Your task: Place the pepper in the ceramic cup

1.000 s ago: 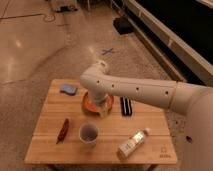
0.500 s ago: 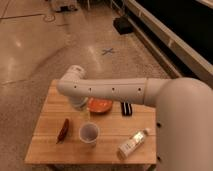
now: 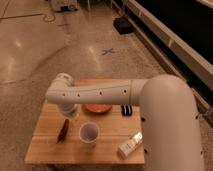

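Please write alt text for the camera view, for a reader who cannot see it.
The robot's gripper hangs over the pepper, which lies on the wooden table left of the ceramic cup. An orange bowl sits behind the cup.

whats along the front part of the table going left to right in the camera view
pepper → ceramic cup → pale bottle. The gripper hangs just over the pepper's far end, at the left.
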